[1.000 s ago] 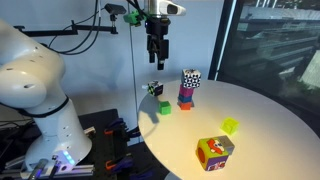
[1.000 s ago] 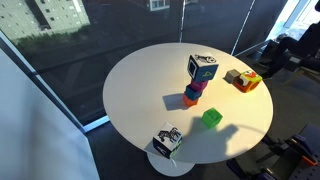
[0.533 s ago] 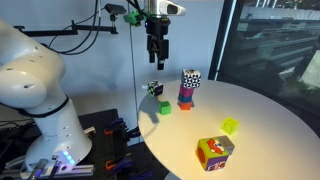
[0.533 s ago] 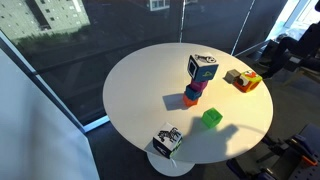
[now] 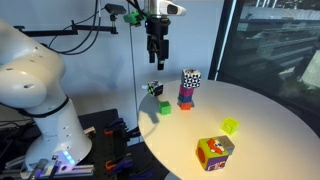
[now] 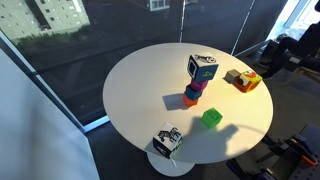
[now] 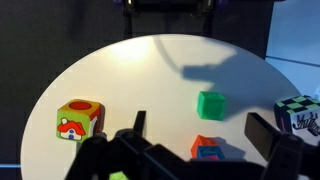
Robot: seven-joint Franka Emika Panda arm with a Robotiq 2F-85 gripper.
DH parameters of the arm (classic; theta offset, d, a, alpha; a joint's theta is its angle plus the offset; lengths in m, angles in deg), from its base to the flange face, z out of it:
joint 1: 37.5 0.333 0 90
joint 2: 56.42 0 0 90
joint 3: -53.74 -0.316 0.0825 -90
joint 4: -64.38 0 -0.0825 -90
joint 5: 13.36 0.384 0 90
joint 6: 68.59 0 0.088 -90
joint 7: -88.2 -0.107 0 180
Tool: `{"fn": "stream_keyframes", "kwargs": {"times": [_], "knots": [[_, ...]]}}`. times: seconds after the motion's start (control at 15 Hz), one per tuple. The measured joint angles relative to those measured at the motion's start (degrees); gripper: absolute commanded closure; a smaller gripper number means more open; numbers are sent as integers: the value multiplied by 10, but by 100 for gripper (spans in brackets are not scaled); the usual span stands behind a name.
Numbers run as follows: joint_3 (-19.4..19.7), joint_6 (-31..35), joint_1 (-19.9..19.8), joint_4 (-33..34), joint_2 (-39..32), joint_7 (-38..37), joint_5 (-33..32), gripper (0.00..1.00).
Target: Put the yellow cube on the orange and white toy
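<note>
The yellow cube [image 5: 230, 126] lies on the round white table, just behind the orange and white toy [image 5: 215, 152]. In the wrist view the toy [image 7: 78, 119] is at the left, and only a lime sliver of the cube [image 7: 120, 176] shows at the bottom edge. In an exterior view the toy [image 6: 244, 80] sits near the far table edge; I cannot pick out the yellow cube there. My gripper [image 5: 156, 47] hangs high above the table, far from both, open and empty [image 7: 200, 130].
A tall stack with a checkered top [image 5: 188, 88] [image 6: 199, 78] stands mid-table, its orange base [image 7: 207, 148] below my jaws. A darker green cube [image 5: 164, 106] [image 7: 211, 104] and a black-and-white cube [image 5: 154, 89] [image 7: 298, 112] lie nearby. The table edge [image 5: 150, 140] curves round.
</note>
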Motion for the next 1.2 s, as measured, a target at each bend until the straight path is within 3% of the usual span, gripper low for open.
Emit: {"fn": "stream_keyframes", "kwargs": {"times": [0.53, 1.2], "knots": [[7, 11, -28, 13, -28, -5, 0, 0], [23, 109, -57, 90, -141, -37, 0, 0]]}}
